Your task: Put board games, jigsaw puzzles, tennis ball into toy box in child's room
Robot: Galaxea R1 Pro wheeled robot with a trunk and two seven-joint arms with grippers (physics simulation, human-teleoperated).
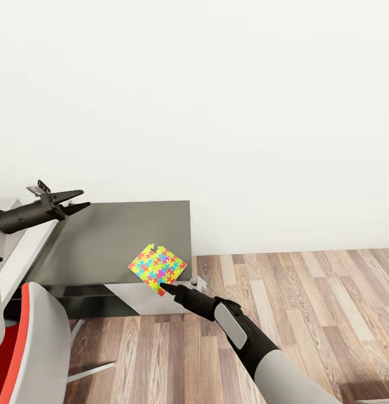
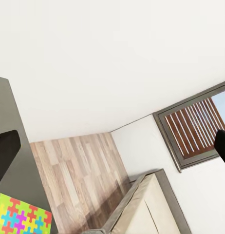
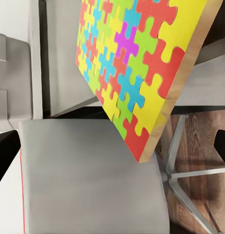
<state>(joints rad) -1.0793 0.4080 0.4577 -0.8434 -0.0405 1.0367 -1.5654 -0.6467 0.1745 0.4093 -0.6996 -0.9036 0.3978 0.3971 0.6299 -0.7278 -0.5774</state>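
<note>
One jigsaw puzzle [image 1: 157, 268], a thin multicolour sheet, hangs tilted over the front edge of the table's dark grey corner section [image 1: 110, 241]. My right gripper [image 1: 167, 288] is at the puzzle's near corner. In the right wrist view the puzzle [image 3: 137, 63] fills the space ahead, and its corner lies between the wide-apart fingers of the open right gripper [image 3: 112, 151]. My left gripper [image 1: 82, 199] hovers open over the table's back left, and a puzzle corner [image 2: 20, 217] shows in its wrist view. The toy box, board games, tennis ball and bed are out of view.
The red chair with its grey back [image 1: 31, 342] stands at the table's front left, and its seat [image 3: 93, 175] and star base [image 3: 190, 170] lie to the left of the puzzle. Wood-plank floor [image 1: 295, 314] is open to the right. A white wall rises behind the table.
</note>
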